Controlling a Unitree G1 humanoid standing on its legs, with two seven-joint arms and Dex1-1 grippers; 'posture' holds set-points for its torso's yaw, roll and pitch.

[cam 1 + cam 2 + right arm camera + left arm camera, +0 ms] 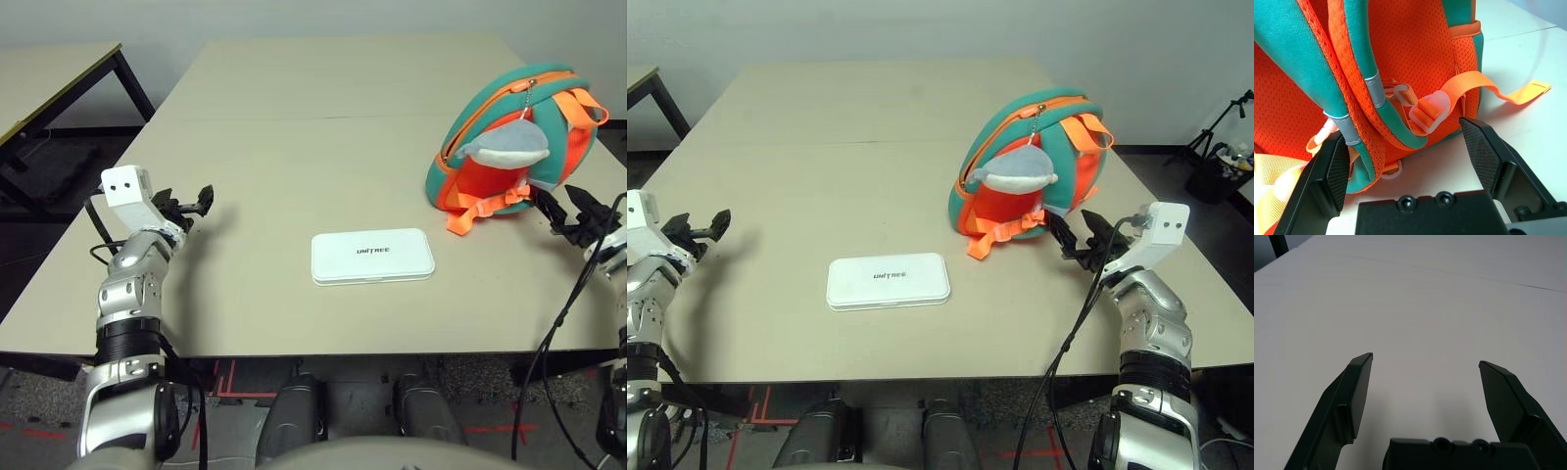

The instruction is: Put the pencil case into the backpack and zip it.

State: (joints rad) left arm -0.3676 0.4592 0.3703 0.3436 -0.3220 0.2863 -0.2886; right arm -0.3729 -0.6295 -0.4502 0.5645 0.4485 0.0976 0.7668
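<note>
The white pencil case point(372, 257) with dark UNITREE lettering lies flat near the table's front edge, midway between my arms. The teal backpack point(509, 137) with orange trim and straps stands upright at the right, a grey plush whale point(503, 149) hanging on its front. My right gripper point(1076, 231) is open just beside the backpack's lower right side; in the right wrist view its fingers point(1484, 152) flank the orange straps point(1415, 117) without closing on them. My left gripper point(191, 206) is open over bare table at the left, far from the pencil case.
The beige table point(323, 108) stretches far back behind the objects. Another table point(49, 78) with black legs stands off to the left. A black cable point(1068, 333) hangs from my right wrist past the table's front edge.
</note>
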